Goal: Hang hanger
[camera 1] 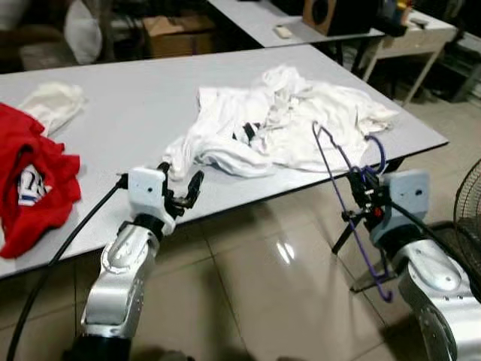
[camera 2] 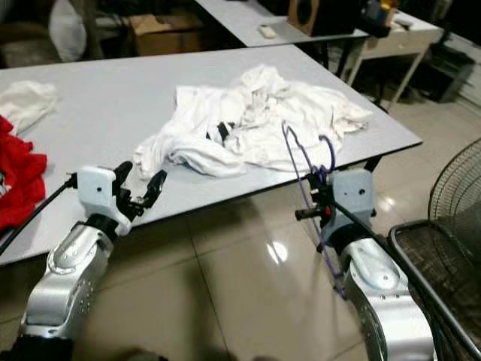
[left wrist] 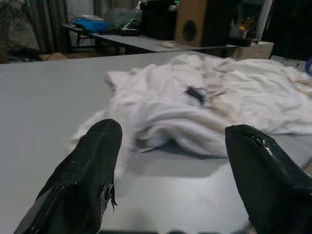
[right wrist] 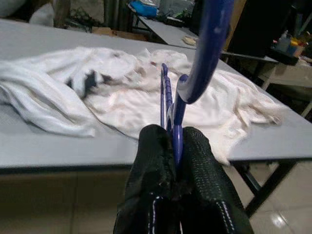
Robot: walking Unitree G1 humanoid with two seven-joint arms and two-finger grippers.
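Close in, my right gripper (right wrist: 174, 161) is clamped on the purple hanger (camera 1: 340, 192), the two black fingers (right wrist: 155, 161) pinched together on the thin bar just below its hook. I judge the grip sits there so the frame hangs free below my wrist, off the table edge, while the hook (camera 1: 378, 154) stands up clear, ready to catch a rail.

The hanger is tilted, its upper corner reaching over the near edge of the grey table (camera 1: 143, 98), its lower end hanging toward the tiled floor (camera 1: 255, 301).

My left gripper (camera 1: 183, 194) sits at the table's near edge with its fingers spread wide and nothing between them. It points at the white garment (camera 1: 278, 124), probably poised to take the cloth.

That garment lies crumpled mid-table, beyond both grippers. It is not yet on the hanger, as far as I can tell.

Further left, a red garment (camera 1: 34, 180) is bunched at the edge, a small white cloth (camera 1: 52, 101) behind it.

Far back: another table (camera 1: 285, 26), a cardboard box (camera 1: 176, 34), a speaker (camera 1: 323, 13). At right, a fan grille (camera 1: 466, 218). No rail to be seen.
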